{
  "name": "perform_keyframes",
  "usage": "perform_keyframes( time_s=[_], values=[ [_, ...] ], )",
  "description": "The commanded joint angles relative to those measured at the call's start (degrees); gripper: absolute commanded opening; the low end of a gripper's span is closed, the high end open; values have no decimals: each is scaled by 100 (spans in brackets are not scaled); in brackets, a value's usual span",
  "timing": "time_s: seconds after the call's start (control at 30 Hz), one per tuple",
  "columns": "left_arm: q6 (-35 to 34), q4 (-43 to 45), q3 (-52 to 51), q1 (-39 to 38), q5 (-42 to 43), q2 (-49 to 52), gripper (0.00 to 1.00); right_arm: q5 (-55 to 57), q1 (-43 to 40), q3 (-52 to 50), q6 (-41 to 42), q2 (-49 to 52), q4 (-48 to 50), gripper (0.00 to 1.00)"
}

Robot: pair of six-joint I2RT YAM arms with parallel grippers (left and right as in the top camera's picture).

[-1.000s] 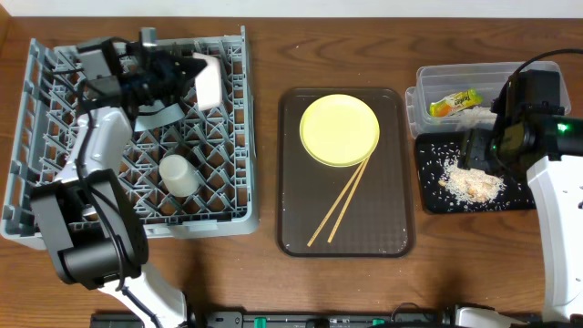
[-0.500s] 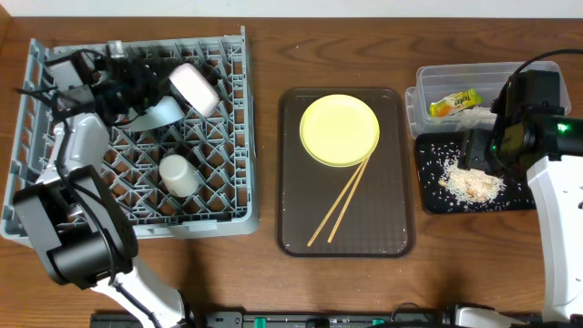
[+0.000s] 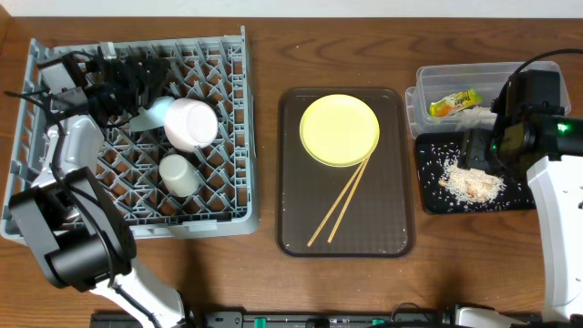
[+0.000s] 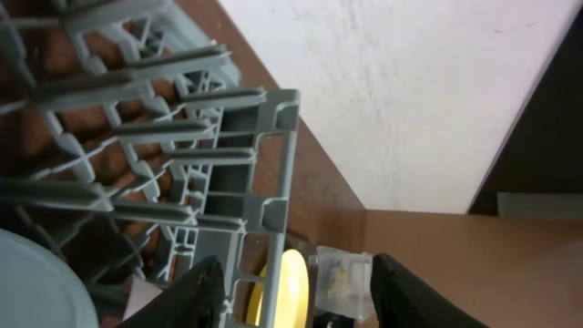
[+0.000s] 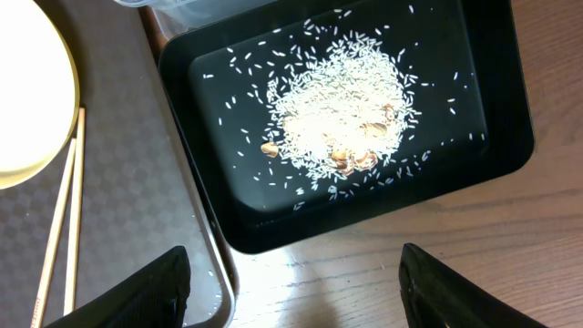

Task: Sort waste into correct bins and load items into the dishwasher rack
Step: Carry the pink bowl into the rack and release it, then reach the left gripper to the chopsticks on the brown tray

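The grey dishwasher rack [image 3: 228, 196] fills the left of the table. In it lie the white bowl [image 3: 191, 123], the light blue bowl [image 3: 148, 116] half under it, and the small white cup [image 3: 178, 175]. My left gripper [image 3: 146, 77] hangs open over the rack's far rows, holding nothing. In the left wrist view its fingers [image 4: 196, 296] frame the rack wall [image 4: 264, 164]. The yellow plate [image 3: 339, 129] and chopsticks [image 3: 342, 202] rest on the brown tray [image 3: 296, 228]. My right gripper [image 5: 301, 292] is open above the black tray [image 5: 492, 155], which holds the rice scraps [image 5: 337, 109].
The clear tub [image 3: 428, 82] stands behind the black tray [image 3: 428, 196], with the green-and-orange wrapper [image 3: 454, 103] inside. My right arm [image 3: 556, 210] comes in from the right edge. Bare wooden table [image 3: 264, 137] separates the rack from the brown tray.
My left gripper has opened and let go of the white bowl, which has dropped into the rack beside the light blue bowl. The left arm has drawn back to the left. The right arm is still.
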Motion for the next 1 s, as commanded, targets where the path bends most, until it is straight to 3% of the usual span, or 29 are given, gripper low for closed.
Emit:
perform_keyframes(
  time_s=[0.0,0.2,0.4,0.73,0.97],
  values=[
    [496,-111,17,24,-343,-645,57,-26,-48,17,13,-11,13,71],
    [1683,-1185,17,-284,-1095,-1600,57,-31,-48,17,17,-11,166,72],
    [2942,-2804,17,-1425,-2938,-2356,58,-214,-48,17,15,-11,278,74],
    [3084,-3989,-9,-4304,-5005,-2059,58,-267,-48,17,15,-11,332,75],
    [3206,-4179,-256,-5580,-5101,-1300,59,-267,-48,17,15,-11,326,75]
  ],
)
